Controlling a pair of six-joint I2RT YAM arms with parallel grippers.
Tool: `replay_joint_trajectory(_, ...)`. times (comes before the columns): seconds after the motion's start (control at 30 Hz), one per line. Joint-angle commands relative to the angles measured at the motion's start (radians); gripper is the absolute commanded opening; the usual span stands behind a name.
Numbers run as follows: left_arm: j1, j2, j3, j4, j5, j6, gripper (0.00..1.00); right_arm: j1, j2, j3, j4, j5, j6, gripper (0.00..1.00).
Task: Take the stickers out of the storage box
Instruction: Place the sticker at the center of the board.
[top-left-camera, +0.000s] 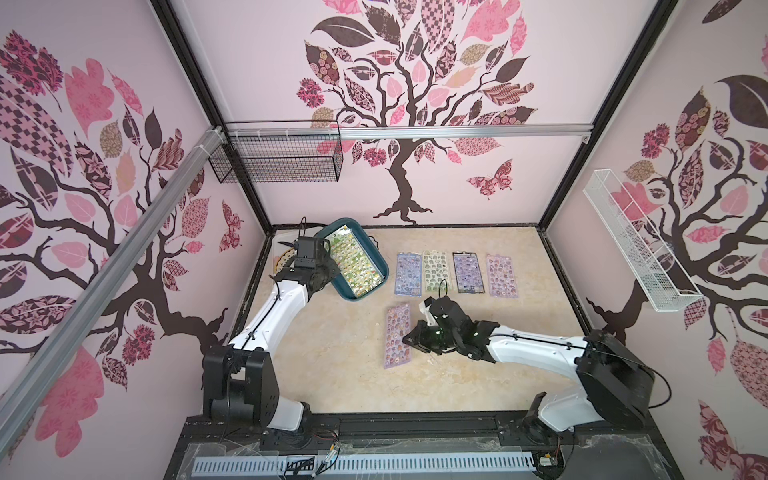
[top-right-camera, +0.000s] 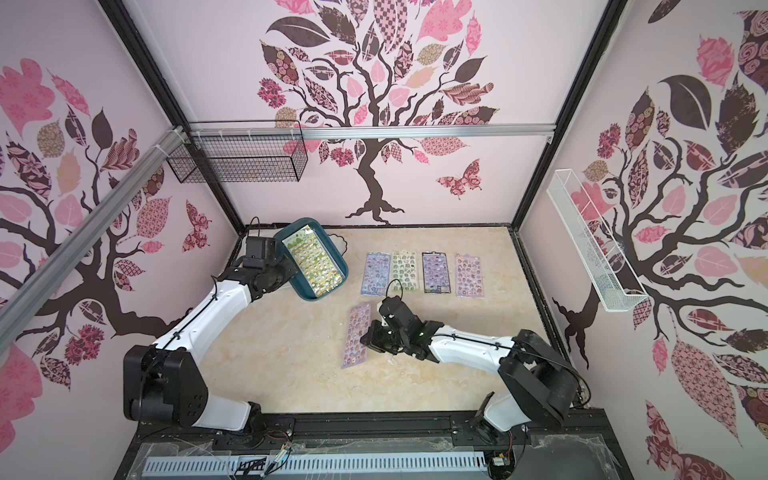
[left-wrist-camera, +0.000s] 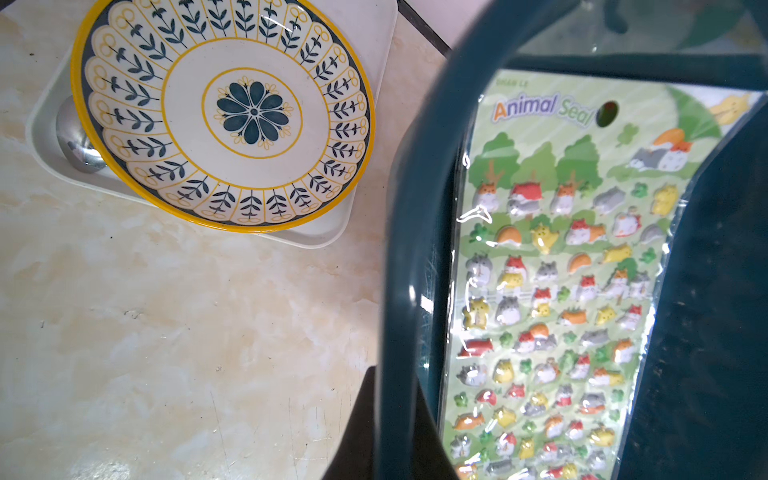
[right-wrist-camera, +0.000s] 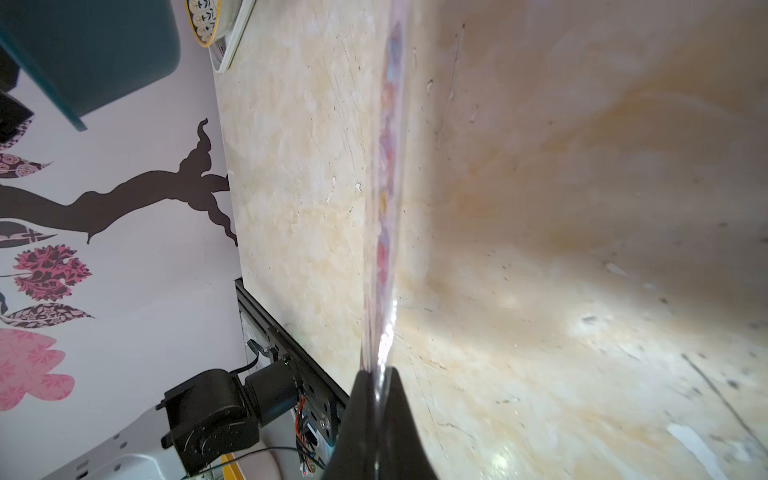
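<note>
Storage box (top-left-camera: 341, 291) is held tilted near the far-left corner of the table (top-left-camera: 332, 374). The left gripper (left-wrist-camera: 392, 399) is closed on its long rim, and a green sticker sheet (top-left-camera: 357, 262) lies inside. Mid-table, the right gripper (right-wrist-camera: 376, 382) pinches the edge of a pink sticker sheet (top-left-camera: 397, 336).

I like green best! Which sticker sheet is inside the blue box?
The green animal sheet: it alone shows in the storage box; the other five sheets are outside it.
</note>
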Motion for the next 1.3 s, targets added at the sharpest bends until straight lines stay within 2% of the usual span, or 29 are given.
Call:
replay_joint_trajectory(0.0,0.006,0.006,0.0,0.047,0.014,-0.017,0.0,0.029,0.093,0.072,0.073,0.025,0.052,0.0)
replay_joint_trajectory(0.23,0.015,0.024,-0.002,0.052,0.035,-0.027,0.0,0.073,0.242,0.154,0.069,0.045,0.093,0.0)
replay_joint_trajectory(0.53,0.017,0.044,0.0,0.057,0.062,-0.033,0.0,0.087,0.393,0.253,-0.114,0.047,0.103,0.0)
replay_joint_trajectory(0.7,0.017,0.05,0.002,0.06,0.074,-0.034,0.0,0.09,0.4,0.22,-0.116,0.1,0.137,0.08)
replay_joint_trajectory(0.93,0.017,0.053,-0.002,0.061,0.083,-0.036,0.0,0.09,0.397,0.287,-0.243,0.175,0.064,0.29)
replay_joint_trajectory(1.13,0.017,0.053,-0.001,0.065,0.093,-0.04,0.0,0.092,0.367,0.256,-0.289,0.226,0.03,0.38)
replay_joint_trajectory(1.27,0.015,0.054,-0.003,0.07,0.104,-0.042,0.0,0.092,0.316,0.242,-0.359,0.285,-0.013,0.4)
